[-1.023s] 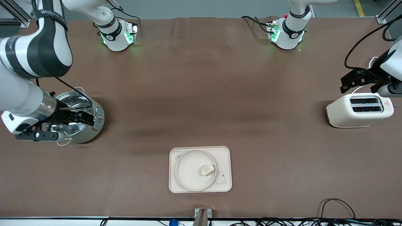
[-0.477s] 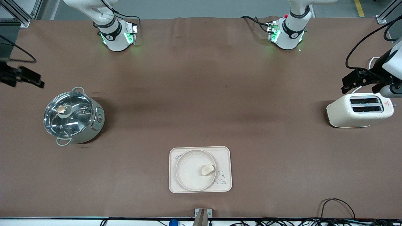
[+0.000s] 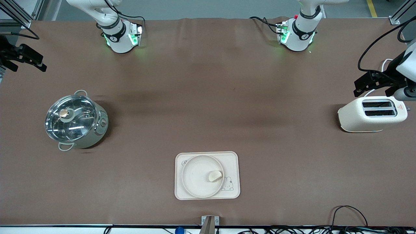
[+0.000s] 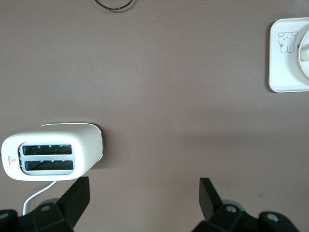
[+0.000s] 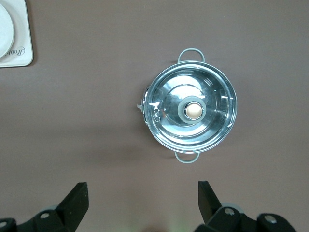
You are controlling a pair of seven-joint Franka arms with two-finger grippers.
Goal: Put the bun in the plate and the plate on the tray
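The bun (image 3: 215, 176) sits at 3 o'clock in the plate (image 3: 195, 177) on the rabbit tray (image 3: 232, 159); left gripper (image 4: 144, 193) and right gripper (image 5: 143, 192) hover wide-spread, empty.

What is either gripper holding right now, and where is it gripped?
Nothing. The left gripper hangs open above the table by the toaster; the right gripper hangs open near the pot. The bun lies in the plate on the tray.
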